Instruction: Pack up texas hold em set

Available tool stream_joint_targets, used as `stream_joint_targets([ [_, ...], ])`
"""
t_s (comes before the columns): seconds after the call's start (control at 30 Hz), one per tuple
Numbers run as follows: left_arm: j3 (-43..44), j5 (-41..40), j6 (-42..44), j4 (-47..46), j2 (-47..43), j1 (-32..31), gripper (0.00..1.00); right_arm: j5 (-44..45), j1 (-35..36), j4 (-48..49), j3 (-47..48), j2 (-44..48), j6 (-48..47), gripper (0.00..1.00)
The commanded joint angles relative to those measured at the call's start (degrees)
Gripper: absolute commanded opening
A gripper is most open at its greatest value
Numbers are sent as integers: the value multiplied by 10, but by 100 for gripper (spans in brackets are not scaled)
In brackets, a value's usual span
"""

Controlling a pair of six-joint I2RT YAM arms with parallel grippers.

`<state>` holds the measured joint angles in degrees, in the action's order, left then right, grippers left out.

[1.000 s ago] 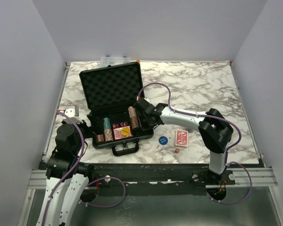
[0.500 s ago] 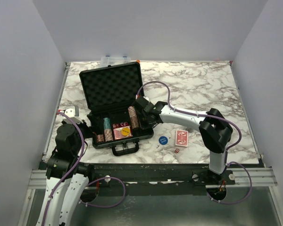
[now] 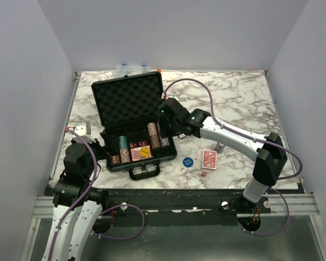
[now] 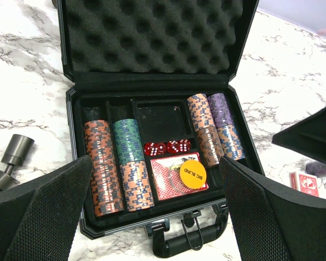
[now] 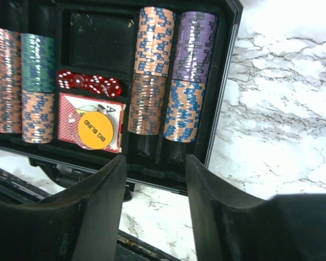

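Briefcase (image 3: 127, 100) lies open on the tabletop (image 3: 233, 103), with chip stacks (image 4: 103, 163) filling its slots. Your right pincer (image 5: 155, 168) hovers over the case's right end, fingers apart and holding nothing. Your left pincer (image 4: 152, 185) faces the case front, also spread wide. A red-backed deck (image 3: 208, 159), blue button (image 3: 187, 162) and tiny dice (image 3: 204, 173) sit outside, right of the handle.

Briefcase (image 3: 127, 100): one
Chip columns (image 4: 104, 166): four, side by side in the briefcase
Card decks (image 3: 208, 159): two, one on the table (image 3: 233, 98), one in the briefcase
Blue button (image 3: 187, 161): one
Yellow "BIG BLIND" disc (image 4: 193, 174): one
Red dice (image 4: 165, 147): four or five in the briefcase
Clear box (image 3: 131, 69): one
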<state>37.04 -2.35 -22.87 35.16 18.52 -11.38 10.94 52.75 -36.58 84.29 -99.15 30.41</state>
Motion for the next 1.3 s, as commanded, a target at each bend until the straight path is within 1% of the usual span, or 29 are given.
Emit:
stream_joint_targets([
  [0.0, -3, 8, 6, 2, -6, -2, 98, 42, -2, -35, -6, 53, 3, 55],
  [0.13, -2, 10, 6, 2, -4, -2, 98, 73, -2, -46, -59, 117, 23, 64],
  [0.2, -2, 10, 6, 1, -2, -2, 98, 89, -2, -51, -92, 151, 41, 72],
  [0.3, -2, 11, 5, 1, 1, -2, 98, 110, -2, -61, -142, 201, 71, 81],
  [0.4, -1, 14, 4, 1, 5, -2, 98, 136, -2, -72, -188, 253, 96, 83],
  [0.53, -2, 16, 4, 0, 9, -2, 98, 177, -2, -103, -221, 293, 143, 84],
  [0.57, -1, 16, 4, 0, 10, -2, 98, 193, -2, -115, -228, 299, 165, 89],
  [0.63, -1, 15, 5, 0, 11, -2, 98, 223, -2, -140, -246, 308, 213, 97],
  [0.67, -1, 13, 4, 0, 10, -3, 98, 230, -2, -143, -256, 312, 225, 98],
  [0.8, -2, 9, 4, 0, 8, -2, 98, 244, -2, -112, -312, 327, 240, 97],
  [0.97, -4, 6, 5, 1, 7, -2, 99, 249, -2, -100, -341, 316, 267, 98],
  [1.13, -2, 2, 6, 1, 7, -2, 98, 248, -2, -95, -367, 305, 301, 96],
  [1.27, -3, -1, 6, 1, 2, -2, 98, 255, -6, -93, -378, 280, 319, 94],
])
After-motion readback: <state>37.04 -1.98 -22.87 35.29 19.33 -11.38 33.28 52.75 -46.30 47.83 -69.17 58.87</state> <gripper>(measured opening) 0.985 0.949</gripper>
